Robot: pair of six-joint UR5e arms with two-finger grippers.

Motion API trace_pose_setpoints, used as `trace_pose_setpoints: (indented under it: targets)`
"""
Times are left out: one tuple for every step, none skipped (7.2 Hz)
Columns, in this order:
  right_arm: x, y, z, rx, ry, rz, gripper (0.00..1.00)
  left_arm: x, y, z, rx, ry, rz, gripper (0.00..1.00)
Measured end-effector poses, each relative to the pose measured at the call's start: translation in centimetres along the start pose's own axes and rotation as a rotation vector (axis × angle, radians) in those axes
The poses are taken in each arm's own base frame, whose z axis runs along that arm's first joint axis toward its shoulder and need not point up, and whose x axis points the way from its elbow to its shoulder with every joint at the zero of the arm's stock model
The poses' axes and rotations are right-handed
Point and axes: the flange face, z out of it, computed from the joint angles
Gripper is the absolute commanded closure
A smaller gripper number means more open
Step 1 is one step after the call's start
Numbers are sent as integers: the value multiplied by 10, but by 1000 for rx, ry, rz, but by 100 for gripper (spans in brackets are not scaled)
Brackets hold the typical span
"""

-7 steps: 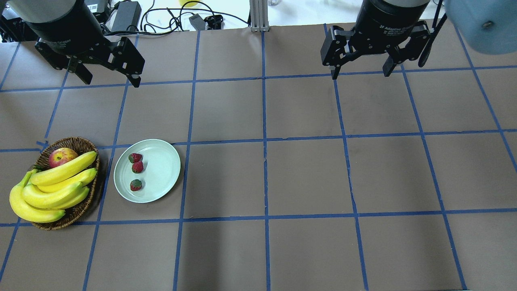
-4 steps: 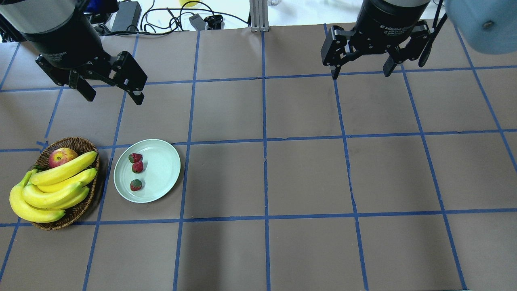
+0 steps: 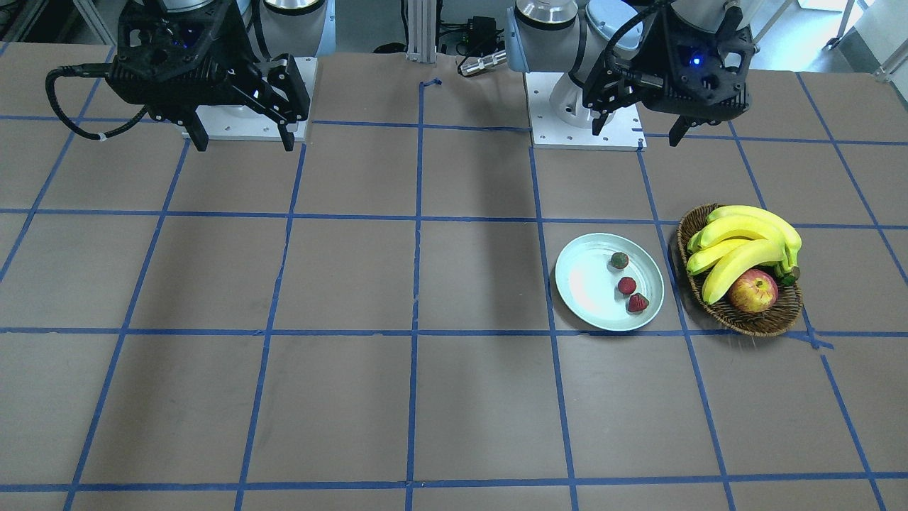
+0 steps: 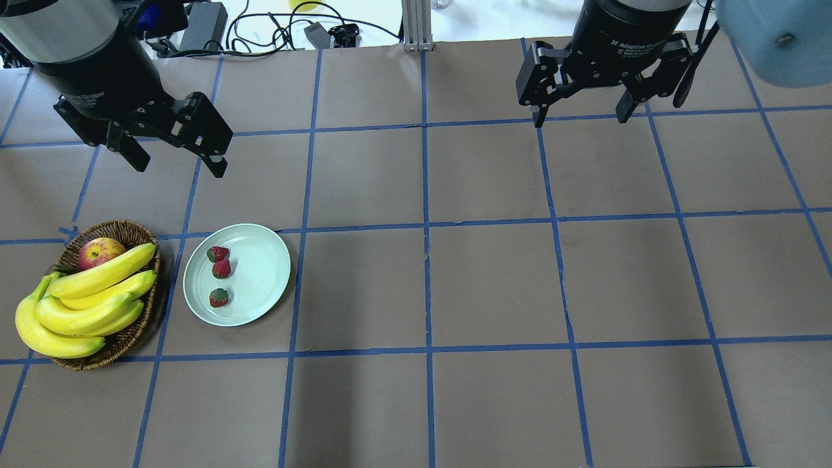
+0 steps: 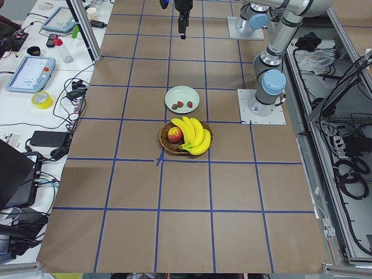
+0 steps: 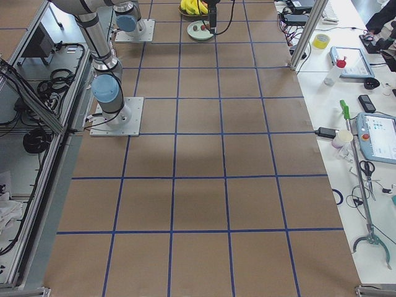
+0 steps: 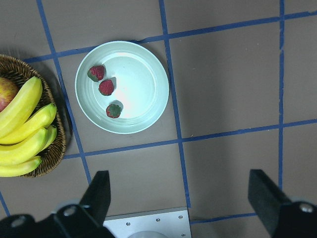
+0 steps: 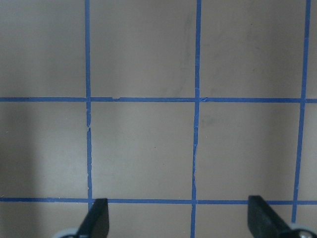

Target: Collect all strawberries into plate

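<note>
Three strawberries (image 4: 218,253) (image 4: 221,268) (image 4: 219,298) lie on the left half of the pale mint plate (image 4: 273,260), at the table's left. They also show in the left wrist view (image 7: 96,73) (image 7: 106,87) (image 7: 114,110) on the plate (image 7: 143,84), and in the front view (image 3: 626,285) on the plate (image 3: 589,284). My left gripper (image 4: 180,166) (image 3: 635,133) hangs open and empty, high above the table and back from the plate. My right gripper (image 4: 580,120) (image 3: 245,145) is open and empty, far to the right over bare table.
A brown wicker basket (image 4: 123,231) with bananas (image 4: 97,292) and a red-yellow apple (image 4: 99,252) stands just left of the plate. Cables and a power brick (image 4: 203,26) lie beyond the table's back edge. Blue tape lines grid the brown table.
My left gripper has moved forward over the table, closer to the plate, still open. The right gripper, plate and strawberries have not moved.
</note>
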Motion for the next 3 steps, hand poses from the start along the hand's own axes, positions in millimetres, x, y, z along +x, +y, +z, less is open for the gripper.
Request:
trace_pose_setpoints:
  targets:
    - [0, 0, 0, 0, 0, 0, 0, -1, -1, 4, -6, 1, -1, 0]
    - [0, 0, 0, 0, 0, 0, 0, -1, -1, 6, -10, 1, -2, 0]
    - [0, 0, 0, 0, 0, 1, 0, -2, -1, 6, -13, 1, -3, 0]
